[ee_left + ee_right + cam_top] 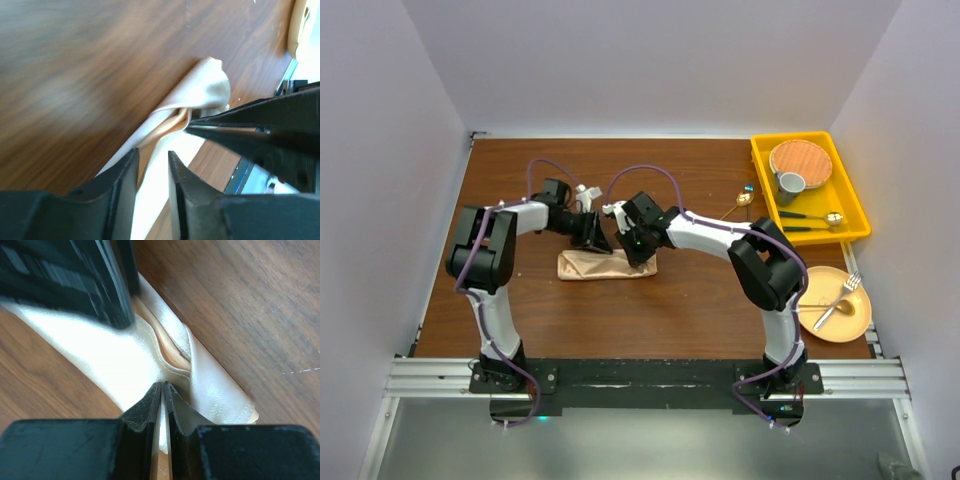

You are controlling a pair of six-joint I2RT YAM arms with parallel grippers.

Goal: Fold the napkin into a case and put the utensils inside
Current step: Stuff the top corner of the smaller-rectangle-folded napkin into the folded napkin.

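The napkin (605, 266) lies mid-table, folded into a narrow peach satin strip, the case. My left gripper (595, 240) stands over its middle with jaws a little apart astride a raised fold (152, 152). My right gripper (638, 252) is at the strip's right end, shut on a thin layer of the cloth (163, 386). The wrist views show the napkin's layered end (205, 87) and an open pocket in the folds (172, 352). Gold utensils lie apart at the right: a spoon with a blue part (744, 199), and a fork and spoon (840, 296) on an orange plate (857, 322).
A yellow tray (860, 222) at the back right holds a round wood-toned plate (800, 160), a grey cup (790, 184) and dark-handled cutlery (808, 219). White walls stand on three sides. The two wrists are close together over the napkin.
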